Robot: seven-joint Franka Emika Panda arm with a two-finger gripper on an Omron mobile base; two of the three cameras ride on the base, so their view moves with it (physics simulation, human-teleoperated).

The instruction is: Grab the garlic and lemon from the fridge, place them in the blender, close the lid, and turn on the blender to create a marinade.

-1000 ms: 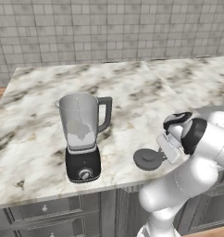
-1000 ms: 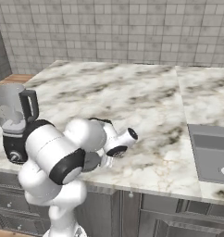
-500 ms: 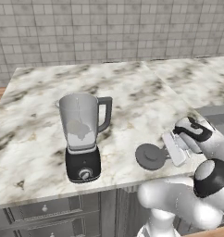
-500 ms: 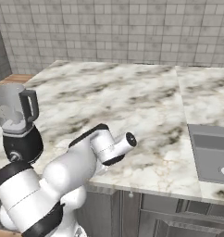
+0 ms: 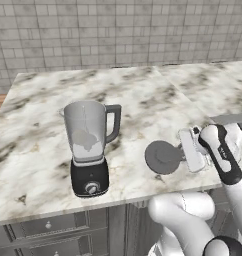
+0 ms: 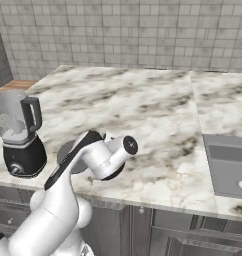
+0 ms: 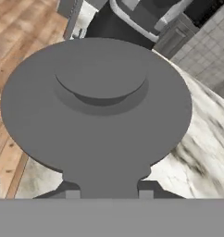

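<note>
The blender [image 5: 90,145] [image 6: 18,132] stands near the counter's front left edge, its clear jar open at the top. A pale lump lies in the jar; I cannot tell if it is garlic or lemon. The fridge is out of view. The dark grey round lid [image 5: 163,156] [image 6: 64,152] [image 7: 97,106] sits right of the blender, tilted and low over the counter. My gripper [image 5: 183,158] [image 7: 107,192] is shut on the lid's side tab, reaching in from the right. In the hand view the blender's black base [image 7: 109,25] lies beyond the lid.
A sink [image 6: 228,165] [image 5: 233,119] is sunk into the counter at the right. Marble counter [image 5: 143,95] stretches back to a tiled wall. The counter's front edge runs just below the lid, with grey drawers [image 5: 48,230] under it.
The arm's elbow has dropped down in front of the counter while the hand stayed on the lid. The lid has shifted slightly up. The jaws stay shut.
</note>
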